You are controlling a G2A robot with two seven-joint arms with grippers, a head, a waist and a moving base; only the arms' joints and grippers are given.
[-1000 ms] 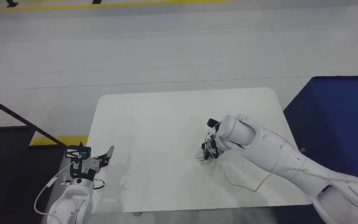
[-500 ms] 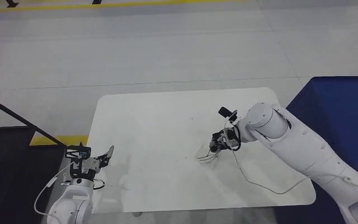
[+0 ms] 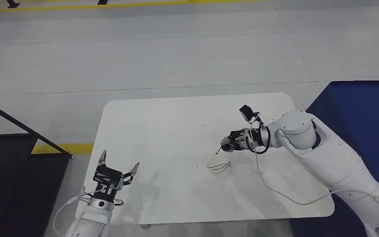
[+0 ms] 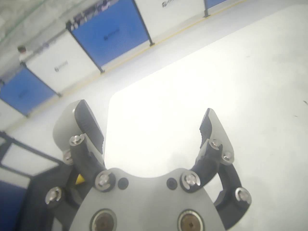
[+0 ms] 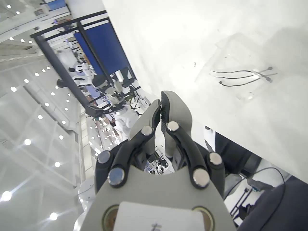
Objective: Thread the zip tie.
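**Ties in tray, right claw closed beside them**

Thin black zip ties, three or so, lie side by side in a shallow clear plastic tray. The tray is near the middle of the white rounded table, a touch toward 4 o'clock.

Right gripper hangs just beside the tray at its 1 o'clock, fingers pressed together (a dark sliver pokes from the tip in the top view; too fine to call it a tie).

Left gripper sits well apart at the table's 8 to 9 o'clock edge, fingers spread wide, nothing between them.

Judgement: pick-up stage, threading not begun. To do it well:
- Confirm one tie is held near its head, not a bundle.
- Bring the left claw in to pinch the tail.
- Keep the strap untwisted.
- Line the tip up with the slot before pushing.
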